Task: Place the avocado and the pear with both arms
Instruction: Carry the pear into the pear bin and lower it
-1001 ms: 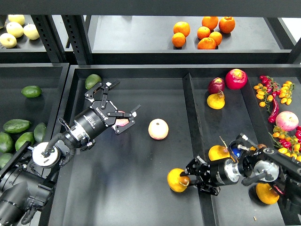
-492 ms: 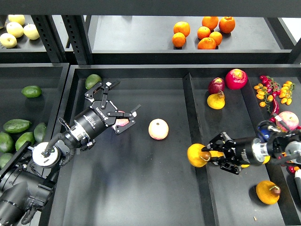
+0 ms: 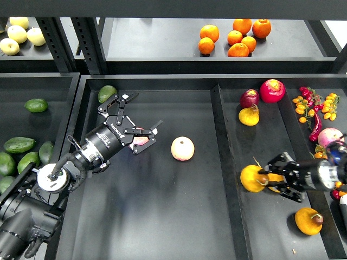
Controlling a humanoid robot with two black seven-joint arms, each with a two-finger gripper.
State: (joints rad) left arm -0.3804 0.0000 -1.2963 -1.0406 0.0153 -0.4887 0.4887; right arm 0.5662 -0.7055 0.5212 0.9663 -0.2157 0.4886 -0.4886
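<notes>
Right gripper (image 3: 267,179) closed on a yellow-orange pear (image 3: 251,178), held over the right-hand tray (image 3: 271,238) just past the divider (image 3: 223,162). Left gripper (image 3: 134,120) spread wide over the middle tray (image 3: 162,216), nothing gripped; a pink apple (image 3: 142,139) partly visible just beside its lower finger, contact impossible to tell. Another pink-and-yellow apple (image 3: 182,148) well clear to the right. Dark green avocado (image 3: 19,144) lying in the left tray, near other avocados. Second pear (image 3: 309,221) resting low in the right-hand tray; a third (image 3: 249,115) beside a red apple (image 3: 250,98).
</notes>
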